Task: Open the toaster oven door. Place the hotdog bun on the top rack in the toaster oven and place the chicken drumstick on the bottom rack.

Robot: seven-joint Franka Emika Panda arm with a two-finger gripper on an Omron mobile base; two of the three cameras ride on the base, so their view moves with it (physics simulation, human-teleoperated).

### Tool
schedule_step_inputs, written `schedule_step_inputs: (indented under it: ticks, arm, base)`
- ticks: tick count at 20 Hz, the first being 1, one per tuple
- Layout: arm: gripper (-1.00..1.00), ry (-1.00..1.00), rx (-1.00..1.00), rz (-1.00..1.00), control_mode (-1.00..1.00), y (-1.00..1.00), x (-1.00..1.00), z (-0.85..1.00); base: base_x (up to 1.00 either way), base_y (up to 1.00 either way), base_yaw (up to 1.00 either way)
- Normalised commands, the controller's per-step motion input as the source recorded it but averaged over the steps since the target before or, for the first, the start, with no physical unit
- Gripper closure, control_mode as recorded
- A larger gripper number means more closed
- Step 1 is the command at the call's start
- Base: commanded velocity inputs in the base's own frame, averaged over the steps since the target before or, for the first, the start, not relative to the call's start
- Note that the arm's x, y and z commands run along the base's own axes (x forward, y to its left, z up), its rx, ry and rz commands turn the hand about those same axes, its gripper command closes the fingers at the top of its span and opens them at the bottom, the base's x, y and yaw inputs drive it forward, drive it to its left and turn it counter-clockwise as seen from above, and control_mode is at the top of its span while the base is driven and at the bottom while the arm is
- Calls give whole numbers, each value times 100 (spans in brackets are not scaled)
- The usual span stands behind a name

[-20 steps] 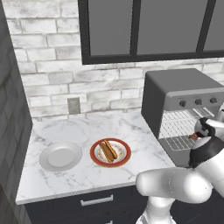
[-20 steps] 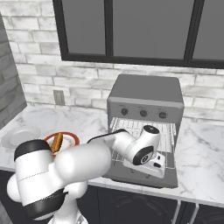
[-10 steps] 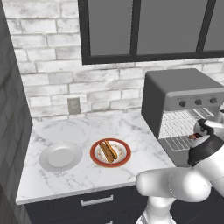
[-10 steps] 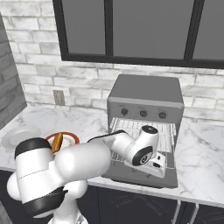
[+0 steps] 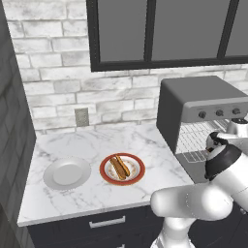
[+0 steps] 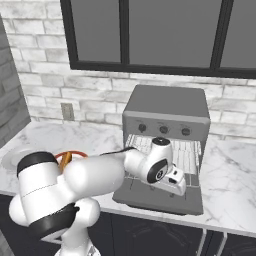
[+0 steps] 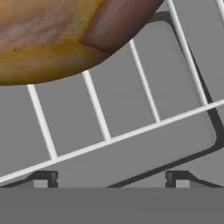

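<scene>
Toaster oven (image 6: pixel 165 107) dark grey; bench (image 5: pixel 87 193) white marble (grey-veined); chicken drumstick (image 7: pixel 48 39) golden-brown; plate (image 5: pixel 138 170) red-rimmed.

No lettering, brand, number or sign can be read anywhere, not even beside the three plain knobs at 12 o'clock on the toaster oven (image 6: pixel 165 131) front.

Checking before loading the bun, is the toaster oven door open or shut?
Open: the toaster oven door lies flat in front of the toaster oven, its wire racks exposed.
</scene>
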Motion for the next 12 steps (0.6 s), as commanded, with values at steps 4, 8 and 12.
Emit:
schedule_step_inputs:
  ticks: [4, 8, 12]
  arm:
    - [-100, 0, -2, -4, -100, 0, 16, -7]
    - [-100, -4, 0, -11, -100, 4, 17, -3]
    - [-100, -8, 0, -15, -100, 9, 18, -13]
  base:
    - [0, 0, 0]
    - [0, 0, 0]
    - [0, 0, 0]
